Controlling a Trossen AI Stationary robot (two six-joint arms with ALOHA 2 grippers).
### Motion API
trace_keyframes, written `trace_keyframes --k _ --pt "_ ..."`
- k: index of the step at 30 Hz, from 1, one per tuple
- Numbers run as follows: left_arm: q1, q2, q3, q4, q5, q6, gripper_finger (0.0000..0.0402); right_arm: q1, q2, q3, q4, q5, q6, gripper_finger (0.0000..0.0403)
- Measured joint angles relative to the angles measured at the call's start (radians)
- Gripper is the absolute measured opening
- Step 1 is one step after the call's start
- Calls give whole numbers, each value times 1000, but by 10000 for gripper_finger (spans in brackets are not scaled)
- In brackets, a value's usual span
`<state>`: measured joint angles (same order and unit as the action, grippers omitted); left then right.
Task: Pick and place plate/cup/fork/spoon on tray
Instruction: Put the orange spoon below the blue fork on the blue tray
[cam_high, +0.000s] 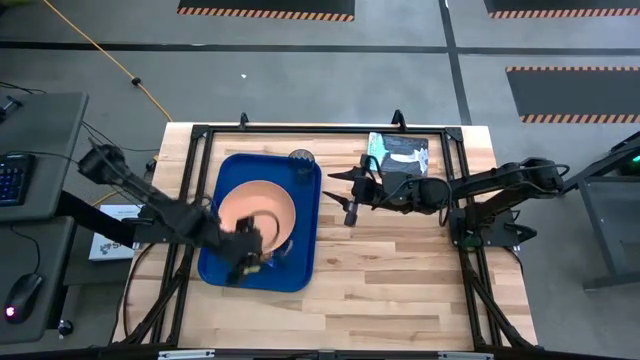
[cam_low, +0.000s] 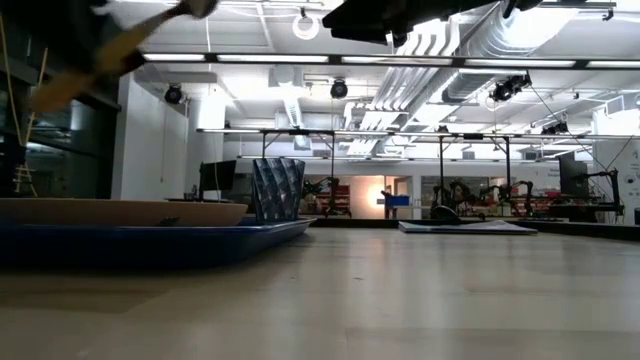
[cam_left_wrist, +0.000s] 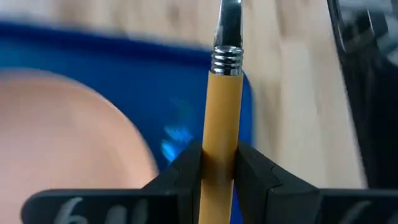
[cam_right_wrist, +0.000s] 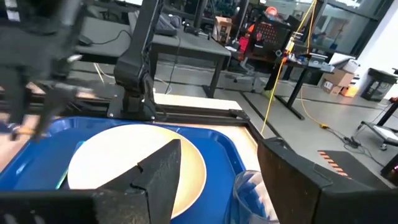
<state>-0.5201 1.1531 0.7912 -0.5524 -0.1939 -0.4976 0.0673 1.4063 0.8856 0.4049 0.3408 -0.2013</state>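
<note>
On the pale wooden plank tabletop (cam_high: 400, 270), the large dark-blue rectangular plastic tray (cam_high: 212, 265) carries the round peach-orange plastic plate (cam_high: 258, 205) and the small dark see-through cup (cam_high: 301, 157). The left gripper (cam_left_wrist: 219, 163) clamps the orange-handled metal spoon (cam_left_wrist: 222, 118) over the tray. The right gripper (cam_high: 349, 195) hangs half open, empty. Beyond lies a workshop under strip lights.

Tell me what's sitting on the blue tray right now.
On the tray lie the peach plate and, at its far corner, the cup. The left pincer, gripping the spoon, hangs over the near end and covers what lies beneath it.
</note>
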Motion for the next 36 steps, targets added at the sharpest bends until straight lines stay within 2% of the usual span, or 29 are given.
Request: trace_keyframes --k 4,8,12,21,32,36 --pt "-118 111 48 -132 39 -226 54 -2 0 0 -5 0 18 206" --pt "-201 210 73 -245 42 -318 54 -2 0 0 -9 0 10 206" --pt "-231 283 73 -290 31 -313 54 -2 0 0 -13 0 9 206" --pt "-235 404 73 -293 104 -311 54 -2 0 0 -14 -5 -7 206" --pt "-234 458 73 -300 105 -143 55 -2 0 0 -14 -8 0 206" --pt "-234 458 73 -299 105 -57 75 -2 0 0 -19 -8 2 206"
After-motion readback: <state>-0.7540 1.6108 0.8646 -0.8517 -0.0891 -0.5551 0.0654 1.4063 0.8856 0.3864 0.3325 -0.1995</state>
